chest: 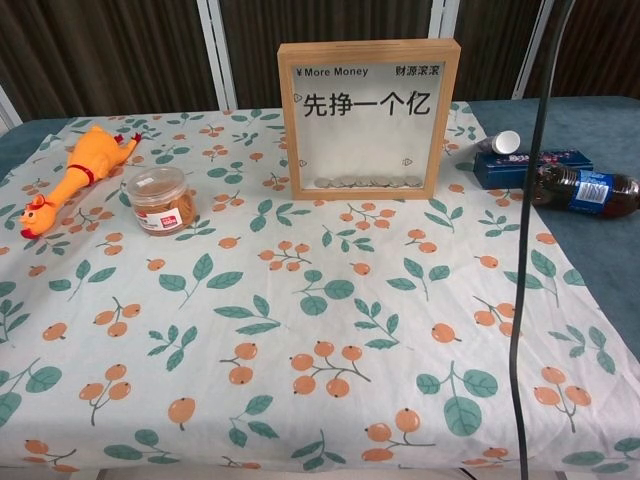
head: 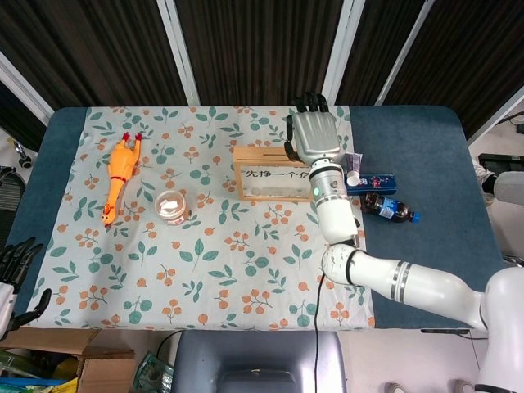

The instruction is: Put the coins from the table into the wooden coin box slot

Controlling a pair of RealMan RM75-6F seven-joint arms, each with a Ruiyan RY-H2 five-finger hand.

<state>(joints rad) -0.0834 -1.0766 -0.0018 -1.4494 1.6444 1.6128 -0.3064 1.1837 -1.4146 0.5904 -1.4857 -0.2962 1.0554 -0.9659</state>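
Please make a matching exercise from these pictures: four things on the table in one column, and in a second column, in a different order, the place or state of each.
Things:
1. rubber chicken
2. jar
3. coins
4. bottle

Places or states:
A. lying on the blue table, off the cloth, on the right
B. in a row at the bottom inside the wooden coin box
C. lying near the left edge of the floral cloth
D. standing upright beside the chicken

Pairs: 1-C, 2-D, 3-B, 4-A

Your right hand (head: 315,135) hangs over the wooden coin box (head: 278,173). To its right the blue carton (head: 372,182) and bottle (head: 390,209) crowd the desk (head: 426,147); to its left are the jar and the rubber chicken.
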